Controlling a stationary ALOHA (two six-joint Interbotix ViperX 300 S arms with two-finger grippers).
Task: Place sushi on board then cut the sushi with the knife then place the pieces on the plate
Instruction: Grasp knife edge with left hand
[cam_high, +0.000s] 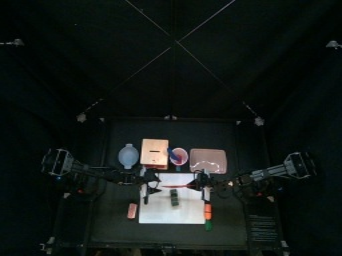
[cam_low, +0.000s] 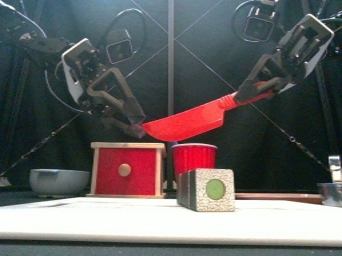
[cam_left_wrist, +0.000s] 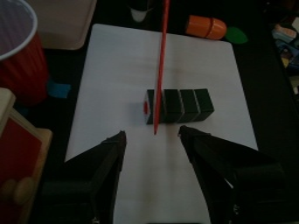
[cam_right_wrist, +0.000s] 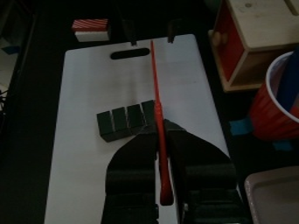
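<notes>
The dark green sushi roll (cam_low: 206, 189) lies on the white cutting board (cam_left_wrist: 117, 79), in one row of blocks (cam_left_wrist: 179, 103). My right gripper (cam_right_wrist: 162, 166) is shut on the handle of the red knife (cam_low: 201, 117). The knife's blade slopes down to the left above the roll (cam_right_wrist: 128, 121), clear of it. In the right wrist view the red knife (cam_right_wrist: 156, 96) runs along the board over the roll's end. My left gripper (cam_left_wrist: 152, 162) is open and hangs above the board near the knife (cam_left_wrist: 163, 61) tip, its jaws wide apart and holding nothing.
Behind the board stand a blue-grey bowl (cam_low: 59, 180), the wooden box with a red front (cam_low: 127, 168), a red cup (cam_low: 195, 158) and the pink tray (cam_high: 209, 158). An orange toy (cam_left_wrist: 207, 26) and a green toy (cam_left_wrist: 239, 35) lie beside the board, with a red toy (cam_right_wrist: 91, 28) opposite.
</notes>
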